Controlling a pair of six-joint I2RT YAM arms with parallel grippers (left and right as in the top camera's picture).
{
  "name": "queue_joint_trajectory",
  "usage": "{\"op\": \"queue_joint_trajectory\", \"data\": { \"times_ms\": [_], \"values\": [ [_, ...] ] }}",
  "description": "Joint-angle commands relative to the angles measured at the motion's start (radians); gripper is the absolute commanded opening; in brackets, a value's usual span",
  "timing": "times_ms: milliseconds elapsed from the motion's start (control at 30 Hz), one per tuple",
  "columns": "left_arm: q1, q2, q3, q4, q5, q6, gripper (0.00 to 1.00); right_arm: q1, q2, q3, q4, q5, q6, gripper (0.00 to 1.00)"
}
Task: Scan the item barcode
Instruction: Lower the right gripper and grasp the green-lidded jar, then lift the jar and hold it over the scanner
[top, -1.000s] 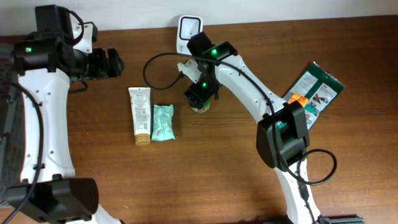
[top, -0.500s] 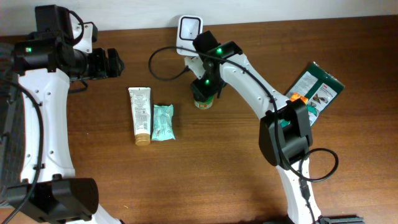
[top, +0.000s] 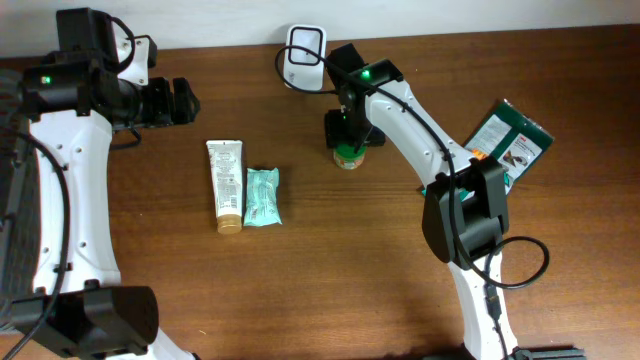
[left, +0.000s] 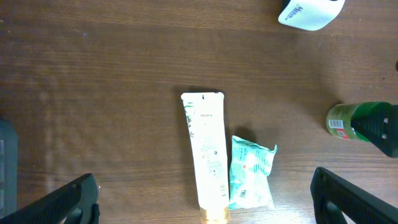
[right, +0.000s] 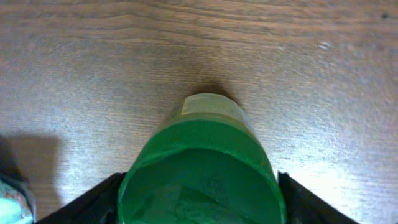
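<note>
The white scanner (top: 303, 45) stands at the back edge of the desk (top: 330, 280), right against the pale wall (top: 420, 15). Just in front of it and slightly to its right, the right end effector (top: 349, 132) is grasping the green-lidded jar (top: 348, 156). In the right wrist view both fingers (right: 84, 202) press flush against the sides of the lid, and the jar's paler body and its shadow on the wood show beyond. Whether the base rests on the desk or hangs just above it cannot be told. The left wrist view shows a small barcode label (left: 336, 125) on the flank of the jar that faces the tube.

A cream tube (top: 225, 186) and a teal packet (top: 262, 196) lie side by side, farther in front of the scanner and to its left. A strip of bare wood separates them from the jar.

The left end effector (top: 183, 102) hovers to the scanner's left, well apart from it. It is released, its jaws spread wide with nothing between them.

A green printed carton (top: 512, 138) lies far to the scanner's right, one corner covered by the right arm's elbow.

Only a narrow gap of wood is open between scanner and jar. The widest bare stretch runs in front of the scanner toward the desk's near edge.
</note>
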Motion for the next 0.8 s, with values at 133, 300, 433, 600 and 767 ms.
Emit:
{"op": "queue_joint_trajectory", "data": {
  "times_ms": [133, 300, 433, 600, 767],
  "values": [
    [0.005, -0.004, 0.015, 0.002, 0.000, 0.012, 0.99, 0.003, -0.005, -0.018, 0.007, 0.034, 0.018, 0.75],
    [0.005, -0.004, 0.015, 0.002, 0.000, 0.012, 0.99, 0.002, -0.006, -0.018, 0.011, 0.034, 0.016, 0.68],
    [0.005, -0.004, 0.015, 0.002, 0.000, 0.012, 0.99, 0.002, -0.008, -0.006, 0.004, 0.032, -0.001, 0.60],
    [0.005, -0.004, 0.015, 0.002, 0.000, 0.012, 0.99, 0.002, -0.008, 0.061, -0.057, -0.008, -0.008, 0.48],
    [0.005, -0.004, 0.015, 0.002, 0.000, 0.012, 0.99, -0.001, -0.008, 0.169, -0.109, -0.251, -0.126, 0.48]
  ]
}}
